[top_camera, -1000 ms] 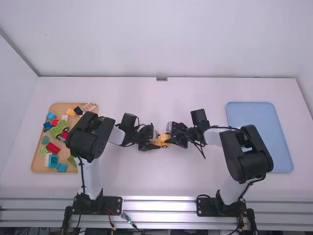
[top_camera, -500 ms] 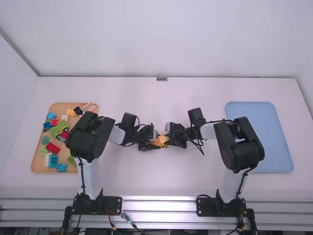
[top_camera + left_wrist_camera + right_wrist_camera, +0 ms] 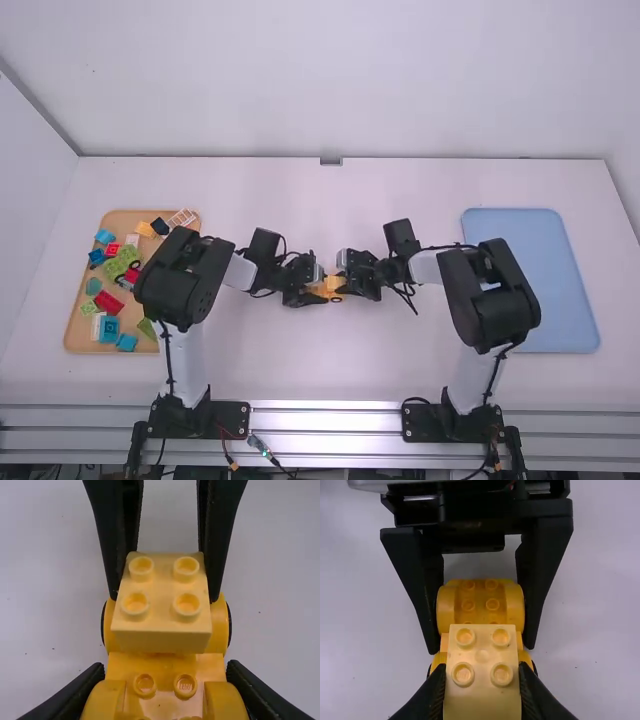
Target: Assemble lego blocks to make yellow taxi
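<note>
Near the middle of the table, my left gripper (image 3: 314, 291) and right gripper (image 3: 350, 279) face each other over a small yellow car (image 3: 324, 291). In the left wrist view my left gripper (image 3: 166, 682) is shut on the orange-yellow car base (image 3: 165, 697), its fingers gripping both sides. A pale yellow 2x2 brick (image 3: 162, 595) lies over the base's far end, between the right gripper's black fingers. In the right wrist view my right gripper (image 3: 482, 680) is shut on that brick (image 3: 482, 652). Whether its underside is fully seated on the base is hidden.
A wooden tray (image 3: 74, 335) at the far left holds loose coloured blocks, including a yellow-orange one (image 3: 145, 229), partly behind the left arm. At the far right, a blue tray (image 3: 520, 240) lies beside the right arm.
Over the last second the right arm's elbow has swung left and its gripper has shifted slightly left, towards the left gripper. The left arm has stayed nearly still.
</note>
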Robot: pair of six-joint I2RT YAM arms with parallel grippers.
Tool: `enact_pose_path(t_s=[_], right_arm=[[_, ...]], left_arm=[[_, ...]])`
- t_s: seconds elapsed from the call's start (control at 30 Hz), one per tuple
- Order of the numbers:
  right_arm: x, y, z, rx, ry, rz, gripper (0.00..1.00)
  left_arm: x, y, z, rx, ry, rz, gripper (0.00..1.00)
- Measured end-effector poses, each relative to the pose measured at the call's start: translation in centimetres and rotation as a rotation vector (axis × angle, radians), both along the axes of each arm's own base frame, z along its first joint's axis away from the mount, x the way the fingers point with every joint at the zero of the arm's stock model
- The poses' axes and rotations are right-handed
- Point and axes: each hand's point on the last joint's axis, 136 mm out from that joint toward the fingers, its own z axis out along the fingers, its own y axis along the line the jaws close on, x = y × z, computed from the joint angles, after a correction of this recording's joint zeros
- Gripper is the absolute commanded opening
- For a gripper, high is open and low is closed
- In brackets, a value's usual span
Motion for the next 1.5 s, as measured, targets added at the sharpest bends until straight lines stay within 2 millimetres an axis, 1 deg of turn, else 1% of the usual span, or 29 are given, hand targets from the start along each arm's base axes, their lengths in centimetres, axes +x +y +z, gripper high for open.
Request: enact_pose_path(t_s=[0.1,0.33,0.37,0.4,0.5,0.53,0.83,0.97,1.0,1.03,1.27,1.33,1.43,1.47,1.5], right_arm=[[0.03,0.0,0.01,0.0,-0.001,-0.001,0.04],[-0.17,0.08,-0.06,-0.004,0.007,0.002,0.06],[-0.16,0.09,-0.05,-0.004,0.006,0.002,0.08],[-0.15,0.09,-0.05,-0.004,0.005,0.002,0.13],[-0.14,0.09,-0.06,-0.004,0.005,0.002,0.21],[-0.14,0.1,-0.04,-0.003,0.005,0.002,0.23],[-0.14,0.09,-0.04,-0.004,0.004,0.003,0.26],[-0.12,0.08,-0.06,-0.005,0.002,0.003,0.34],[-0.1,0.05,-0.1,-0.008,0.001,0.002,0.38],[-0.03,0.04,-0.13,-0.01,-0.003,0.001,0.43],[0.47,-0.01,-0.09,-0.022,-0.012,-0.009,0.53],[0.49,0.04,-0.02,-0.018,-0.013,-0.008,0.57],[0.42,0.06,0.0,-0.016,-0.01,-0.007,0.58],[0.37,0.05,-0.03,-0.017,-0.005,-0.009,0.61],[0.37,0.04,-0.01,-0.017,-0.004,-0.008,0.62]], left_arm=[[-0.02,0.01,-0.02,0.007,-0.004,-0.012,0.45],[0.0,0.04,-0.05,0.013,-0.022,-0.025,0.46],[0.0,0.04,-0.05,0.013,-0.025,-0.026,0.46],[0.0,0.04,-0.05,0.013,-0.025,-0.027,0.46],[0.0,0.04,-0.04,0.013,-0.028,-0.028,0.46],[0.0,0.05,-0.05,0.013,-0.027,-0.027,0.46],[-0.01,0.05,-0.06,0.014,-0.027,-0.028,0.47],[-0.01,0.05,-0.06,0.014,-0.027,-0.028,0.47],[-0.01,0.05,-0.06,0.014,-0.027,-0.028,0.47],[-0.02,0.05,-0.06,0.014,-0.027,-0.028,0.47],[-0.09,0.02,-0.04,0.011,-0.023,-0.03,0.48],[-0.11,0.03,-0.04,0.011,-0.023,-0.03,0.48],[-0.12,0.03,-0.04,0.011,-0.023,-0.03,0.48],[-0.1,0.04,-0.04,0.011,-0.023,-0.03,0.48],[-0.11,0.04,-0.04,0.011,-0.023,-0.03,0.48]])
